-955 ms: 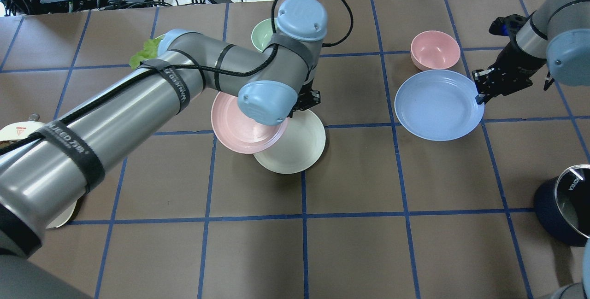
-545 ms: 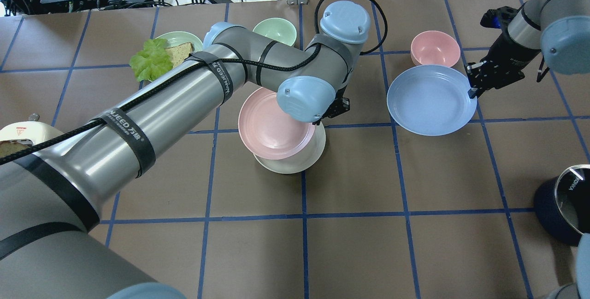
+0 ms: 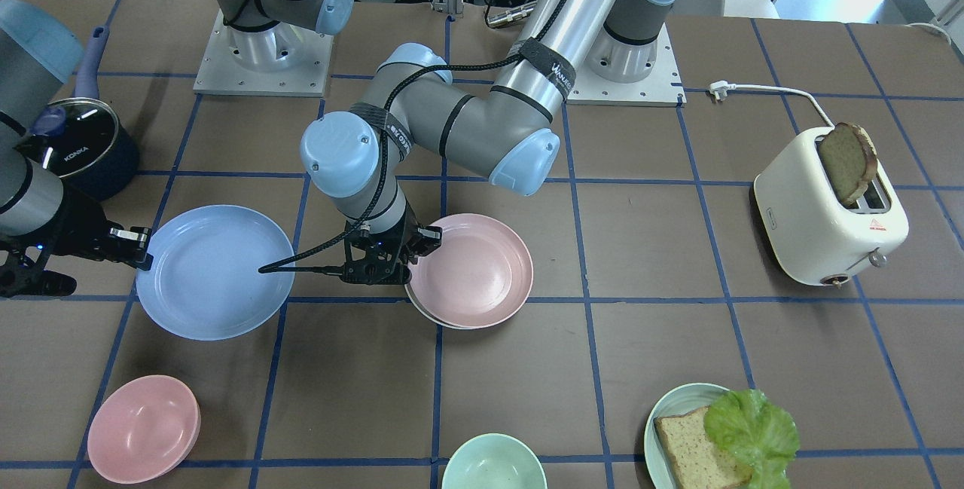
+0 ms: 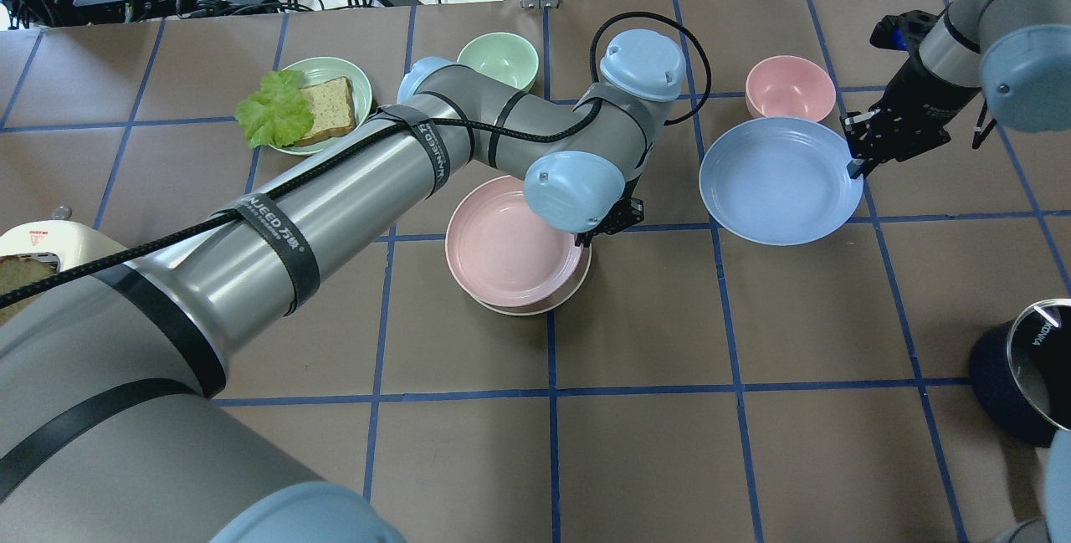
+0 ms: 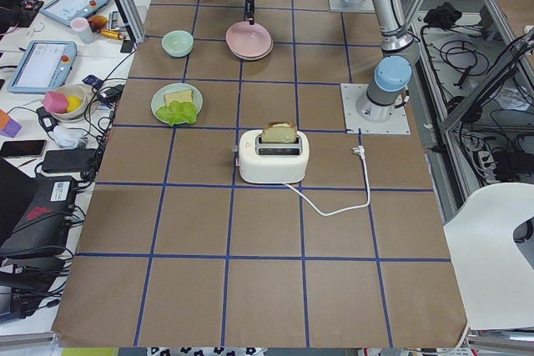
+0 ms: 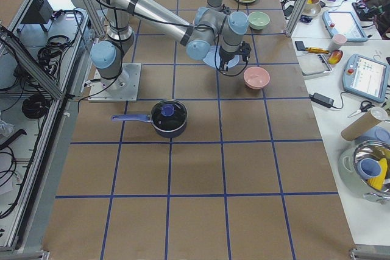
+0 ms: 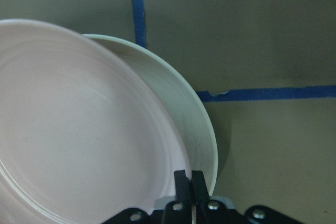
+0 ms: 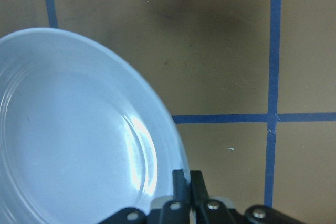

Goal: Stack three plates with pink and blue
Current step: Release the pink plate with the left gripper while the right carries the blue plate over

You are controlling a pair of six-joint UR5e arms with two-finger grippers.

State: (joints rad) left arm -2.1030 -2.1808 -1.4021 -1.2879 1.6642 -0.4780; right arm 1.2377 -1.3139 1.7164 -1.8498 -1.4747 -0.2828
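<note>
Fingers of the left gripper (image 7: 189, 180) pinch the pink plate (image 7: 79, 129) by its rim at 6 o'clock in the left wrist view. That view shows the cream plate (image 7: 198, 129) as a crescent under it toward 3 o'clock; overhead, the arm's wrist joint covers the grip. The right gripper (image 8: 188, 180) is likewise closed narrow on the blue plate (image 8: 73, 129) rim, with that plate well apart at 3 o'clock of the stack overhead. A blue tape grid marks the brown table (image 4: 636, 443). The left side view adds a toaster (image 5: 274, 156) and a cluttered bench at 9 o'clock.
</note>
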